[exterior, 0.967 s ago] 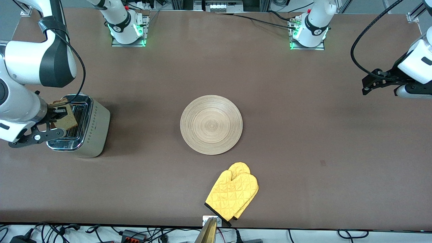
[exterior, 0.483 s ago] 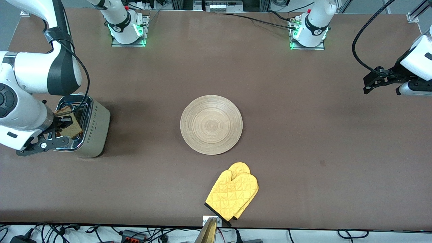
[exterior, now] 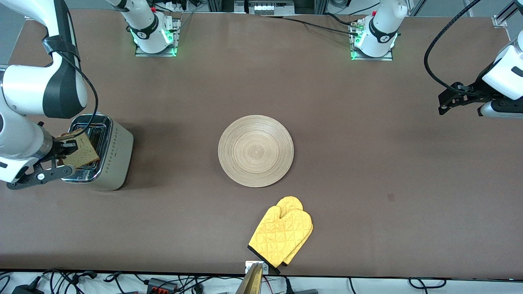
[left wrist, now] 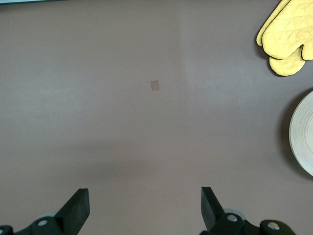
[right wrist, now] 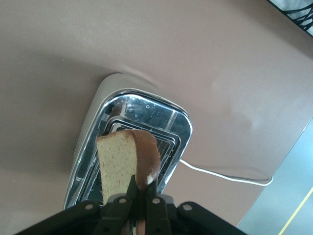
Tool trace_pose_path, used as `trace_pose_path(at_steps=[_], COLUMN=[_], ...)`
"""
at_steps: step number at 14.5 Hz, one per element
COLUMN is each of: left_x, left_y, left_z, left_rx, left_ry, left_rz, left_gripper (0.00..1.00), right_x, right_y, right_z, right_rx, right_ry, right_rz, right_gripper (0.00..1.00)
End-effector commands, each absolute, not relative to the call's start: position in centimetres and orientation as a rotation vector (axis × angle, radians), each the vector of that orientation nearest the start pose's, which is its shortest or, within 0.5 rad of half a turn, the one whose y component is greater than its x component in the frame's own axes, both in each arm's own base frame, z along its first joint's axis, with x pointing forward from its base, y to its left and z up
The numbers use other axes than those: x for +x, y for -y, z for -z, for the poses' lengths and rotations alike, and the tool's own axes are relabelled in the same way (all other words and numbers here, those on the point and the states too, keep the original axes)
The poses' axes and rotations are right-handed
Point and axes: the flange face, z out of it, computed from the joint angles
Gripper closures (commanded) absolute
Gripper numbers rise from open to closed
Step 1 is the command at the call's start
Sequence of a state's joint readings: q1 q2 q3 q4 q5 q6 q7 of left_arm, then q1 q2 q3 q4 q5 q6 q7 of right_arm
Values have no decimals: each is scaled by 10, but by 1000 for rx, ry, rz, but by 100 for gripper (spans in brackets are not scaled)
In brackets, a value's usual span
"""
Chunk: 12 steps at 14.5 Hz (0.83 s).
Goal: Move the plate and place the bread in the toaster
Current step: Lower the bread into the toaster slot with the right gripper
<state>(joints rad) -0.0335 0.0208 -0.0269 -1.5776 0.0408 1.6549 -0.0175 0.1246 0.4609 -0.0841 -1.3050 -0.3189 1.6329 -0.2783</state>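
While my right hand (exterior: pixel 67 149) grips the bread (exterior: pixel 81 152) by one edge, I see the slice hanging tilted over the top of the toaster (exterior: pixel 107 157), above its slots and not down in one. In the right wrist view the fingers (right wrist: pixel 128 197) pinch the bread (right wrist: pixel 128 164) from both sides, with the toaster (right wrist: pixel 129 147) directly below and its white cord (right wrist: pixel 230 177) trailing across the surface. The toaster stands near the edge at the right arm's end of the surface (exterior: pixel 367 163). The plate (exterior: pixel 255 150) lies bare in the middle of the surface, well apart from the toaster. A yellow oven mitt (exterior: pixel 282 230) lies nearer to the front camera than the plate, close to that edge. My left hand (exterior: pixel 447 102) waits in the air over the edge at the left arm's end, its fingers (left wrist: pixel 76 210) spread wide with nothing between them.
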Motion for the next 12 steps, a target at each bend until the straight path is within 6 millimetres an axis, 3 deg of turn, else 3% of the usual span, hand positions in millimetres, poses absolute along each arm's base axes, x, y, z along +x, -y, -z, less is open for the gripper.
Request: trace_pose_path(at_steps=[1, 7, 12], left_x=[571, 571, 571], left_y=[30, 29, 28], left_z=[-622, -622, -622], left_rx=[-3085, -3086, -3086], left_ry=[-80, -77, -75], left_rz=[100, 100, 96], left_gripper=[0, 0, 0], right_x=[681, 671, 663], right_y=[-1, 9, 4], right_z=[-475, -476, -481], right_rx=[-3396, -3409, -3458], right_ry=[636, 585, 540], right_rz=[-325, -478, -580], right_gripper=[100, 100, 100])
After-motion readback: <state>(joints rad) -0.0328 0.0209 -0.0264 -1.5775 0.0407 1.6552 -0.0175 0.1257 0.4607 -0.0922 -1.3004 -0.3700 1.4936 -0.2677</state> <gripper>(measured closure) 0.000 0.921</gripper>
